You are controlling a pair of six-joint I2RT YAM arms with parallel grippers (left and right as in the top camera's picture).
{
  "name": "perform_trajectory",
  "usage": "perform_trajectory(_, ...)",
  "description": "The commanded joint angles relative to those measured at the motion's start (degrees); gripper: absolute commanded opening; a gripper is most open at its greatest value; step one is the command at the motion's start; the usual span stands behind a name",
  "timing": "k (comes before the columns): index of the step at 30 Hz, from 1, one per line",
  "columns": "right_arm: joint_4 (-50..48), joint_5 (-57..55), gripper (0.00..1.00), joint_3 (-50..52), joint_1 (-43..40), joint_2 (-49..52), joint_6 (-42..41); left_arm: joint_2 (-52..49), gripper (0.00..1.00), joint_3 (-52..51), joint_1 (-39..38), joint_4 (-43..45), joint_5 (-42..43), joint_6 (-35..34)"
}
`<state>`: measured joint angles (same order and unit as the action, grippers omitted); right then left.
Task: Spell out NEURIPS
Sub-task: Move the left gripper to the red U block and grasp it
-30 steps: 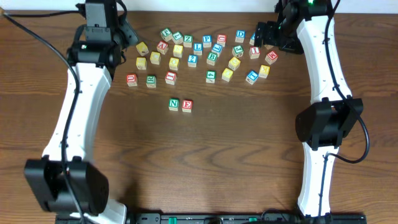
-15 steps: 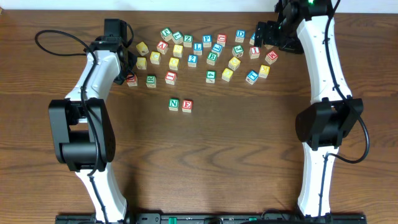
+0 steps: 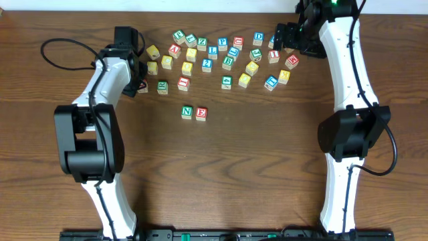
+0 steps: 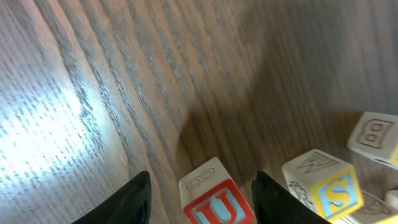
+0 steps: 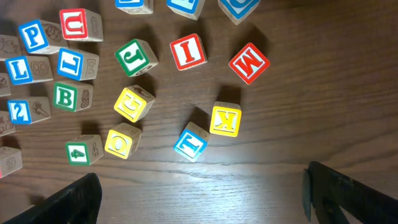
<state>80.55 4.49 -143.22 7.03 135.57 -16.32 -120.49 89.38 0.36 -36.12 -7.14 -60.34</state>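
Nearest, two cubes sit placed mid-table: N cube, with E cube just beside it on the right. Further back on the left, the left gripper straddles one red U cube, jaws part-open, a gap showing. Beyond lie well over twenty loose cubes. Far right, the right gripper hovers, spread wide, empty.

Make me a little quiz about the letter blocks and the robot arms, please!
1. True or false: in the overhead view, the N block sits just left of the E block.
2. Fill in: the cube between the jaws of the left gripper shows a red letter ___.
3. Pick one: the jaws of the right gripper are A) shut on a cube, B) wide open and empty, C) out of sight.
Key: 1 true; 2 U; 3 B.
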Motion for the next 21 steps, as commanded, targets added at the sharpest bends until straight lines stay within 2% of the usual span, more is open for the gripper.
perform_trajectory(1, 0.0, 0.2, 0.99, -1.1, 0.6, -0.8, -0.4, -3.1, 0.52, -0.8, 0.2, 0.4, 2.1, -1.3)
perform_trajectory(12, 0.0, 0.2, 0.99, -1.1, 0.6, -0.8, -0.4, -4.0, 0.51, -0.8, 0.2, 1.8, 3.7, -0.8)
perform_trajectory(17, 0.0, 0.2, 0.99, -1.1, 0.6, -0.8, -0.4, -4.0, 0.40, -0.8, 0.2, 1.2, 5.2, 0.0)
perform_trajectory(21, 0.0, 0.2, 0.99, -1.1, 0.6, -0.8, -0.4, -3.9, 0.32, -0.8, 0.2, 1.0, 5.2, 5.3)
